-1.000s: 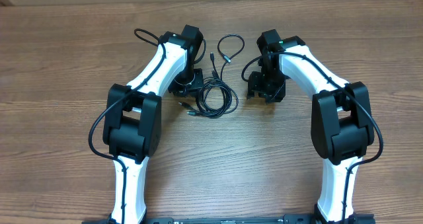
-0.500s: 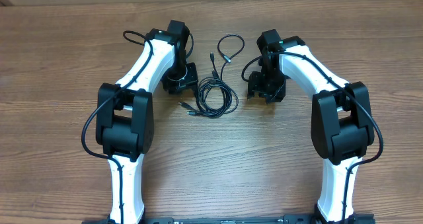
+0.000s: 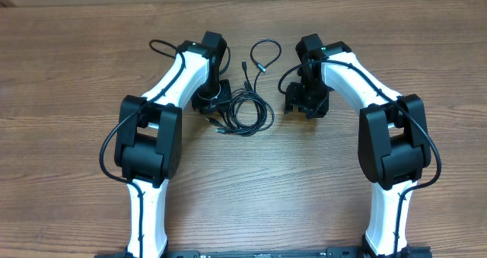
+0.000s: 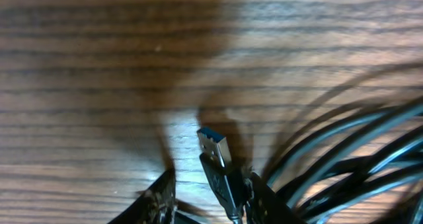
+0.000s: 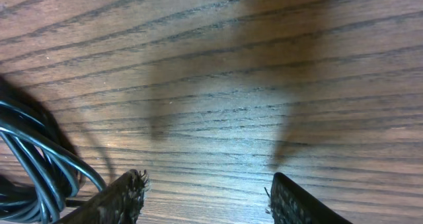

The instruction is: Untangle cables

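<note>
**Plug lined up, not gripped**

Left fingers apart, straddling the USB plug, unclamped. Centre on its body, close, draw it clear of the coil. Right fingers apart, empty. Cables lie centre frame on the table; only overhead shows the loose loop farther up.

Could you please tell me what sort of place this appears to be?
Most likely a robotics lab workbench: a bare wood-grain table, a white left arm and right arm based at its near edge, and a small bunch of black cables laid out between them.
</note>
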Robot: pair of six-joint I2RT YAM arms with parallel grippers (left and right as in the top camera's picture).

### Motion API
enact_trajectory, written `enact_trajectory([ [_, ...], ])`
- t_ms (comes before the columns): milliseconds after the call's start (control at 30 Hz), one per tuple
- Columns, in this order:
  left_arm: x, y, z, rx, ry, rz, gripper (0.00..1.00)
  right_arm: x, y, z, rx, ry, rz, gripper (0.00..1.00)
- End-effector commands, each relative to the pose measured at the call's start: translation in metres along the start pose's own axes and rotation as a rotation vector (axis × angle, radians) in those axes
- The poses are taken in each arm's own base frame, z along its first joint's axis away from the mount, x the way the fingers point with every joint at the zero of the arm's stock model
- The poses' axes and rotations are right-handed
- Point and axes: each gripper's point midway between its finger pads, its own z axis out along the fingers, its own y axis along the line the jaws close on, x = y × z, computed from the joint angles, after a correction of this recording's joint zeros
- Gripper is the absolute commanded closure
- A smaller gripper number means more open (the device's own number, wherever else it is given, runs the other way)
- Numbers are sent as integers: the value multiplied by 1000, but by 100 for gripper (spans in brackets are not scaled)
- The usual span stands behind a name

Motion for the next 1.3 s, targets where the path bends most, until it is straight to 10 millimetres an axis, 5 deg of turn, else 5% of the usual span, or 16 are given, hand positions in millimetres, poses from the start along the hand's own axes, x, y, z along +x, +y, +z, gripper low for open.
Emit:
enact_trajectory([
  [0, 21, 23, 25, -92, 63, -33, 65, 1, 3, -12, -6, -28, -13, 39],
  [167, 43, 34, 29, -132, 143, -40, 62, 1, 3, -12, -6, -28, -13, 34],
  [300, 66, 41, 24, -154, 243, -26, 49, 0, 3, -12, -6, -28, -13, 33],
  [533, 96, 30, 15, -57, 392, 62, 39, 1, 3, -12, -6, -27, -12, 33],
  [633, 101, 29, 11, -41, 422, 86, 43, 1, 4, -12, -14, -24, -12, 32],
  [1033, 49, 21, -52, -56, 263, 108, 37, 2, 5, -12, -15, -21, -12, 32],
  [1267, 26, 7, -54, -14, 160, 198, 43, 2, 4, -12, -15, -20, -12, 32],
])
